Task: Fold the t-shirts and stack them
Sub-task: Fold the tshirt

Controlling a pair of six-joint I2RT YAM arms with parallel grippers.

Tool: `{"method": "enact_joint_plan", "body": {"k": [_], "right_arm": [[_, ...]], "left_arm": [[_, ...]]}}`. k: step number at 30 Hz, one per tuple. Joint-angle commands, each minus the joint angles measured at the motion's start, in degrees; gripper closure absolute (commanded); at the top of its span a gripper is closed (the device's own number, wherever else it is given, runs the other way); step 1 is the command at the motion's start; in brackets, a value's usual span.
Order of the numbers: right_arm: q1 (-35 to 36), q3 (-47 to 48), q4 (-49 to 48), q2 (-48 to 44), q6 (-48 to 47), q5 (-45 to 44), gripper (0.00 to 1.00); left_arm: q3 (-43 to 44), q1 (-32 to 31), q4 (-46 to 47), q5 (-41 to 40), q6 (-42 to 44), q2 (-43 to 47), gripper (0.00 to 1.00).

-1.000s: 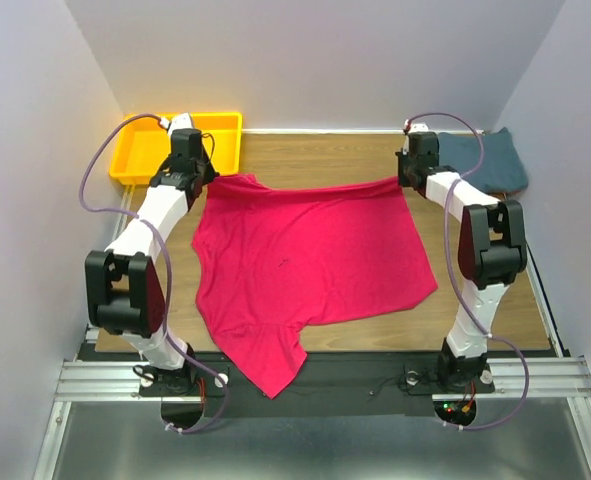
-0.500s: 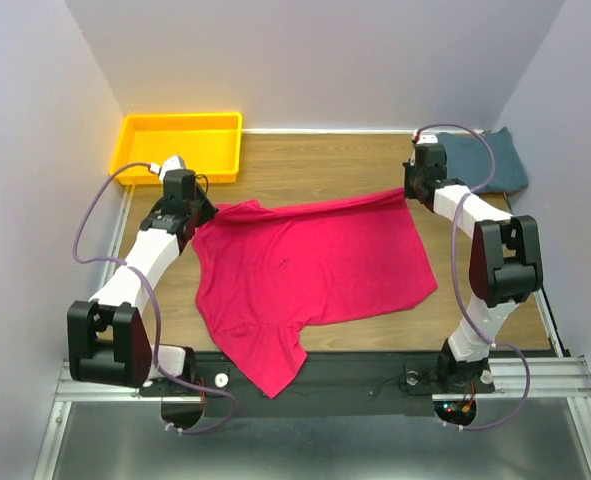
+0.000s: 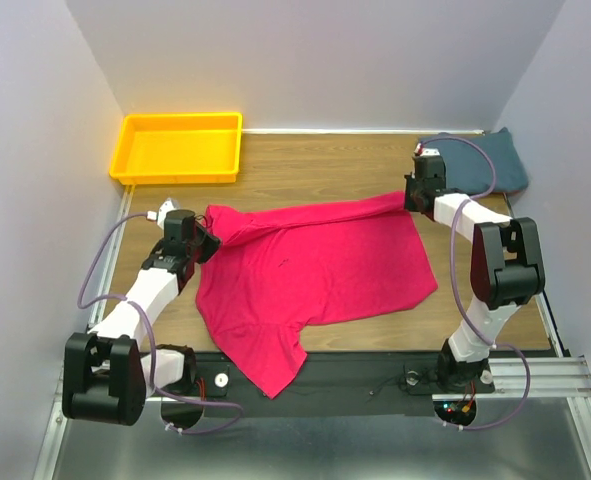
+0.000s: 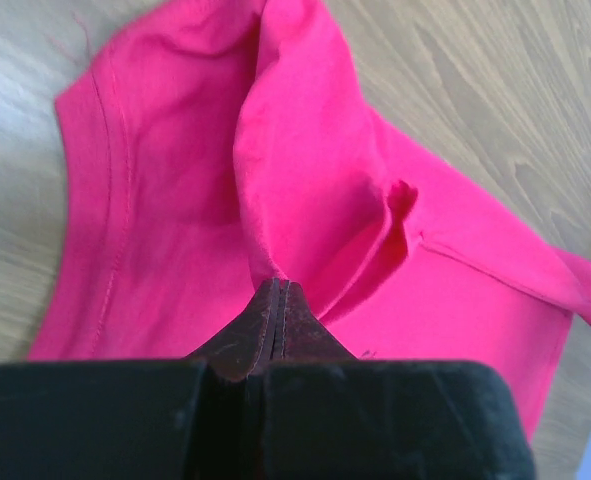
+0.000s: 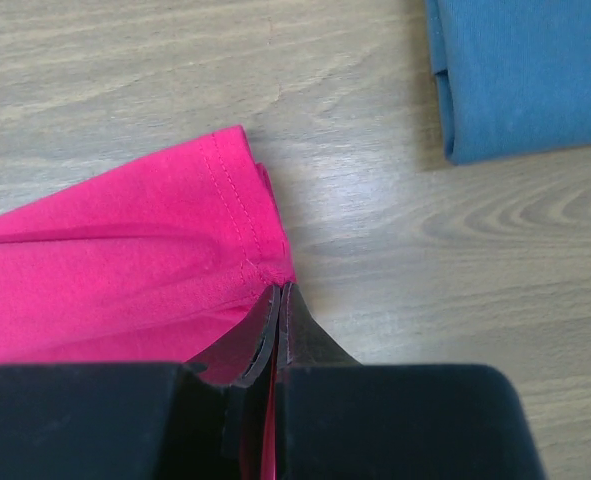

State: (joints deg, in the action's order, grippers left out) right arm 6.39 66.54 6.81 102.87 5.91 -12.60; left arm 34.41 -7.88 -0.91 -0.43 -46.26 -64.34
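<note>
Top external shows the pink shirt (image 3: 315,270) spread out in the middle of the table (image 3: 315,165), with one sleeve hanging over the near edge. Its far edge is lifted and hangs slack between my two grippers. My left gripper (image 3: 207,238) is squeezed on the far left corner. My right gripper (image 3: 412,197) is squeezed on the far right corner. Both wrist views show my fingers pressed together with pink cloth pinched between them. The blue shirt (image 3: 490,165) sits folded in the far right corner, near my right gripper but not touching the pink one. The tray (image 3: 180,150) is in the far left corner, well apart.

I think I am folding the far edge toward me. To do it well, I should keep both pinches tight and bring both grippers toward me together, at the same height. The left side is nearer to me now, so the right side needs to catch up. A little stretch should stop the cloth from bunching.

A second ago my left gripper was up by the tray and the far edge ran straight across. Now it has come toward me, and the cloth has rolled over on that side. My right gripper has also come toward me, but less.
</note>
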Motion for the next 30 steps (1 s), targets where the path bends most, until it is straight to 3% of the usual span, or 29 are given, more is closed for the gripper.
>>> {"method": "enact_joint_plan", "body": {"k": [1,10,13,14,15,18,24,30], "right_arm": [[-0.33,-1.24,-2.15,-2.15,2.43,-0.41,0.99],[-0.33,-4.31,-2.15,-3.64,4.19,-0.14,0.86],[-0.33,-6.33,-2.06,-5.57,4.81,-2.25,0.76],[-0.33,-6.51,-2.15,-6.01,4.90,-2.51,0.71],[-0.33,-6.51,-1.98,-6.97,4.90,-2.52,0.63],[-0.42,-5.64,-1.97,-8.38,5.16,-0.41,0.55],[-0.33,0.24,-1.97,-7.08,6.30,9.42,0.54],[-0.42,4.20,-1.97,-3.73,6.66,10.05,0.54]], "left_arm": [[-3.03,0.15,4.68,3.67,-4.09,1.05,1.00],[-7.61,0.15,3.37,2.98,-3.75,7.81,0.62],[-6.47,0.15,1.35,0.96,-0.86,9.31,0.30],[-5.94,0.15,1.09,-0.79,0.02,9.32,0.26],[-4.28,0.15,1.00,-2.20,0.99,8.97,0.25],[0.45,0.15,0.99,-4.31,6.78,5.64,0.23],[13.19,0.23,-1.38,-8.36,16.36,-9.45,0.23],[21.65,1.46,-0.23,-9.33,17.78,-22.05,0.24]]}}
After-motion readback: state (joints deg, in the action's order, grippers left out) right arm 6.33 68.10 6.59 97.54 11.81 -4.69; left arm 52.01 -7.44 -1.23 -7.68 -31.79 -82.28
